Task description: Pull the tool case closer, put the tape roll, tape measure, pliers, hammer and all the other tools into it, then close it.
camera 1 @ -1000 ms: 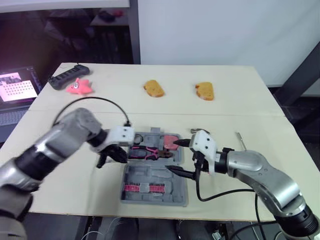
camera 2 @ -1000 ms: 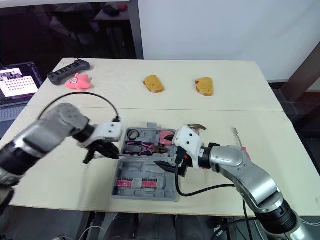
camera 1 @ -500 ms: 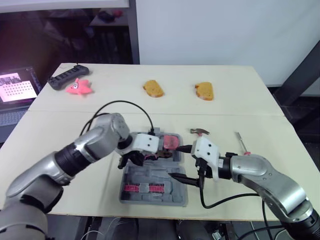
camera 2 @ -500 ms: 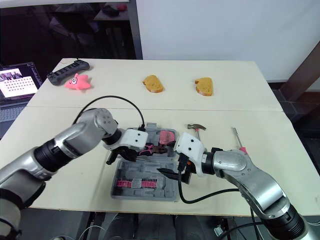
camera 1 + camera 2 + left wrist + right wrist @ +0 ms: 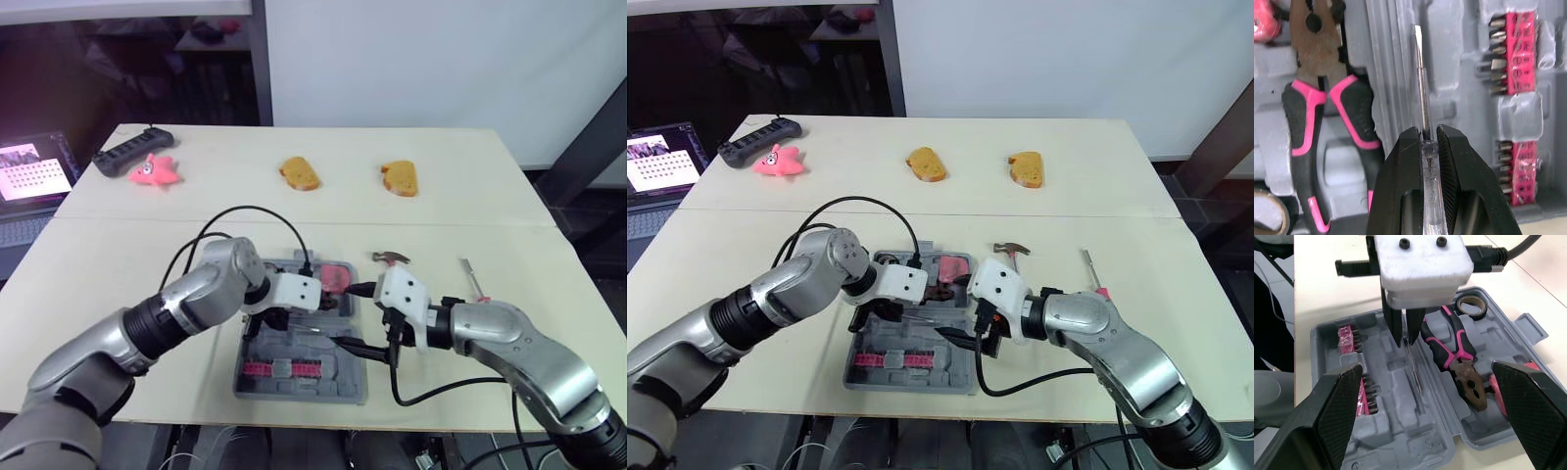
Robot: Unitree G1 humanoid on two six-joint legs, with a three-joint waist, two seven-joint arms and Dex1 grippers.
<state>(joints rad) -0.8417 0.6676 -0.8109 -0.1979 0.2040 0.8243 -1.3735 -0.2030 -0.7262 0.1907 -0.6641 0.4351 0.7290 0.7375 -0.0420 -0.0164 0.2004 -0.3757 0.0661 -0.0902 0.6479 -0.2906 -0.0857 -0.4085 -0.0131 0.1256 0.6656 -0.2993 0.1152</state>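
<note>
Here the left jaws pinch a slim screwdriver point(image 5: 1422, 93) over the open tool case point(image 5: 294, 387) at the near edge of the table point(image 5: 147, 215), beside its pliers point(image 5: 1317, 98); the right jaws stand spread at its right, the hammer point(image 5: 390, 258) just beyond.

Open grey tool case point(image 5: 294, 390) holds pink-handled pliers point(image 5: 1467, 374), tape roll point(image 5: 1472, 315).

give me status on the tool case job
Left gripper shut on clear screwdriver over open tool case. Right gripper open at its right edge. Pliers in; hammer and second screwdriver out on table.
</note>
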